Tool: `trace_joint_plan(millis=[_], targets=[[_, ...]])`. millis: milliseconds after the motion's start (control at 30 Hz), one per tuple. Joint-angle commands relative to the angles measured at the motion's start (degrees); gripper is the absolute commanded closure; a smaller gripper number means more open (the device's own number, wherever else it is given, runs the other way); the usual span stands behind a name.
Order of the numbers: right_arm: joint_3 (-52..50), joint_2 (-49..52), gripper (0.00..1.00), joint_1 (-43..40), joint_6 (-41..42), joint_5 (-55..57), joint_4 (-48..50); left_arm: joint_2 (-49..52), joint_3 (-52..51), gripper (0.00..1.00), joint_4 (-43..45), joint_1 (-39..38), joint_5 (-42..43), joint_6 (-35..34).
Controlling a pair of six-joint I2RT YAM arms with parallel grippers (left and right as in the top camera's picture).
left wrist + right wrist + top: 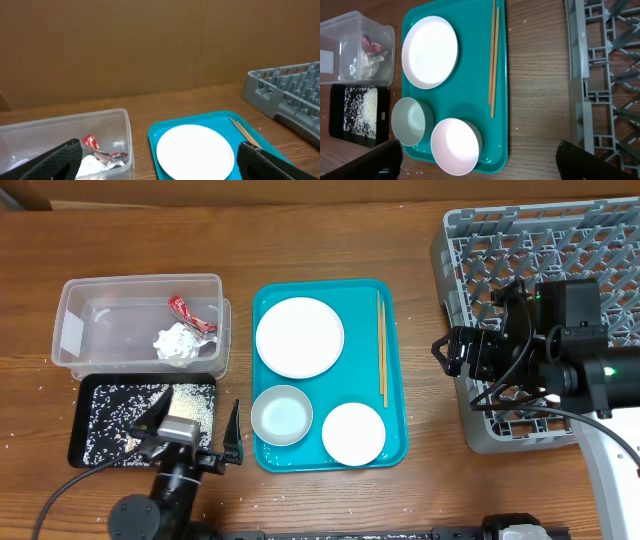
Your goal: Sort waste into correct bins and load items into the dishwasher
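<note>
L gripper is nearest: wide open, holding nothing, over the flat black plastic tray w/ tiny white rice bits. At its 3 o'clock is a teal plastic tray w/ a smooth round white bowl, a small round white dish, then a big round white plate. On its 3 o'clock side lie thin wooden chopsticks, long way 12-to-6. R gripper, open & empty too, hangs at their 3 o'clock, so it's closer, I think. The grey plastic grid rack is right there. Far at 10: clear plastic tub w/ crinkly red wrapper & soft white tissue wad.

Open gap between tray and rack
</note>
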Motion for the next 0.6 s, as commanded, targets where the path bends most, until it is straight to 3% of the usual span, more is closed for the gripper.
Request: trace_joint_plan(millis=[0,267,567], targets=[[0.1,-0.4,0.0,0.3,-0.2,0.2,0.3,-3.0,-7.0,0.0,3.2,0.7,0.8,1.2],[0.1,-0.4,0.0,0.3,-0.2,0.2,0.3,-3.0,-21.5,0.0,19.4,0.7,1.4,0.6],[0.1,-0.4,0.0,0.3,-0.2,0.2,0.3,-2.9,-22.3,0.0,18.1,0.8,1.2,0.8]])
